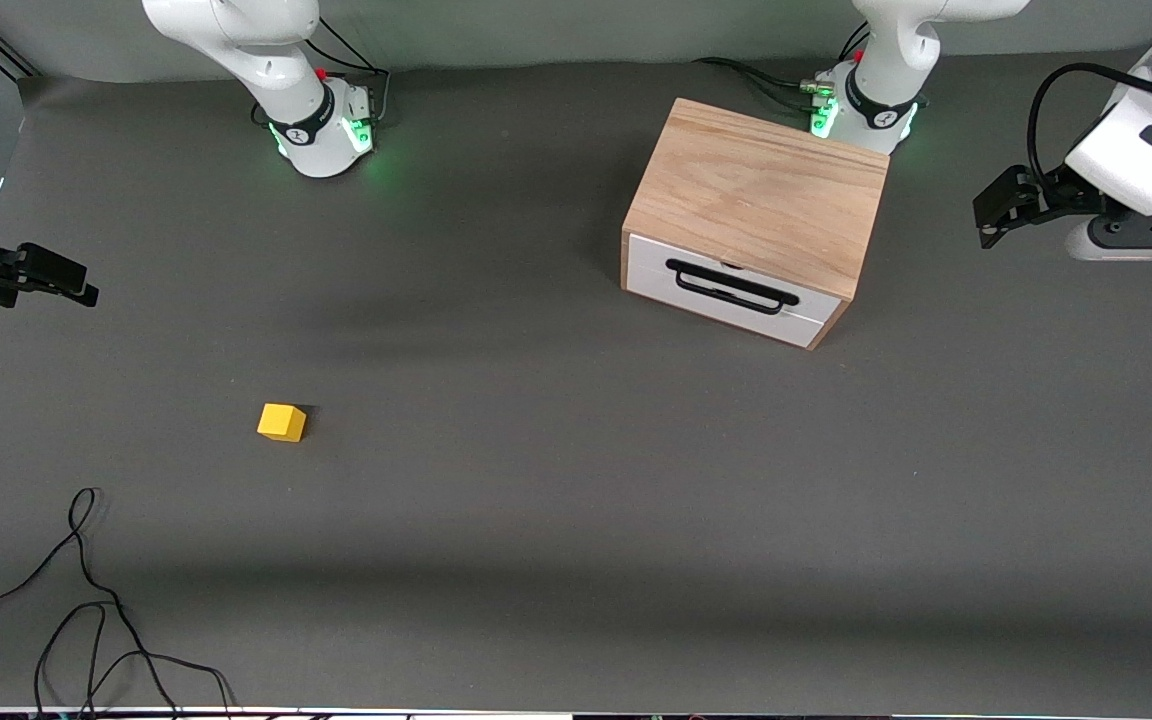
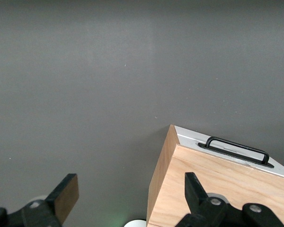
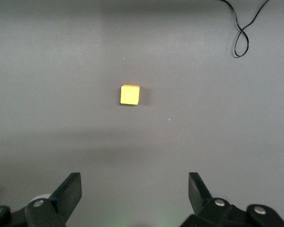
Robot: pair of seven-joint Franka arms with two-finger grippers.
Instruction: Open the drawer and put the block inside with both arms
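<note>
The block (image 1: 282, 422), a small yellow cube, lies on the dark table toward the right arm's end. The drawer (image 1: 731, 290) is shut, its white front and black bar handle (image 1: 733, 286) facing the front camera, set in a light oak box (image 1: 761, 195) close to the left arm's base. My right gripper (image 1: 71, 283) hangs open and empty at the right arm's end of the table; its wrist view shows the block (image 3: 129, 95) ahead of the gripper (image 3: 134, 188). My left gripper (image 1: 998, 210) hangs open beside the box; its wrist view shows the gripper (image 2: 130, 191) above the box's edge (image 2: 217, 189).
A loose black cable (image 1: 86, 600) lies on the table nearer to the front camera than the block; the same cable (image 3: 241, 33) shows in the right wrist view. Both green-lit bases (image 1: 321, 135) stand along the table's back edge.
</note>
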